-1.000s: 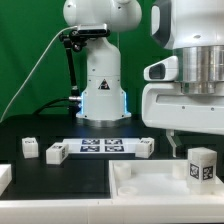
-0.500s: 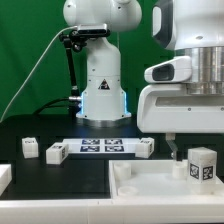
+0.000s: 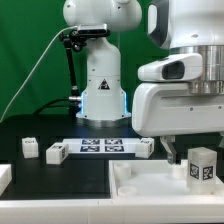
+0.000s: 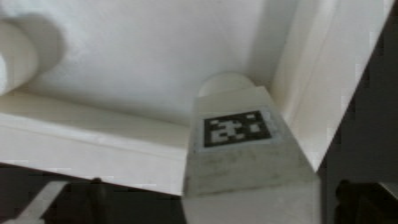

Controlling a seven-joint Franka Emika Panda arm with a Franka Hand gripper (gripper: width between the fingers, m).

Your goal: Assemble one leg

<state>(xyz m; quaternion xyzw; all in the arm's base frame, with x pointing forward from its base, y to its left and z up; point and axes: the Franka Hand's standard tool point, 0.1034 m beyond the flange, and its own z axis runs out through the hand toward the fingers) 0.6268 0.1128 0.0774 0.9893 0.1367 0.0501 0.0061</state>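
Observation:
A leg [image 3: 203,165], a small white post with a square marker tag, stands upright on the white panel [image 3: 140,190] near its corner on the exterior view's right. My gripper [image 3: 198,150] is lowered over it, with one finger [image 3: 168,150] showing beside it. In the wrist view the leg [image 4: 240,150] sits between my dark fingertips [image 4: 57,200], with a gap on each side. The gripper [image 4: 210,205] is open around the leg, not touching it. The leg stands inside the panel's raised rim [image 4: 311,70].
Three more white legs [image 3: 30,148] [image 3: 56,152] [image 3: 146,147] lie on the black table beside the marker board [image 3: 100,146]. The arm's base [image 3: 100,90] stands behind. A white part [image 3: 3,178] shows at the left edge. A round boss [image 4: 18,55] rises from the panel.
The arm has shifted a little toward the exterior view's left around the leg. The leg and the other parts have not moved.

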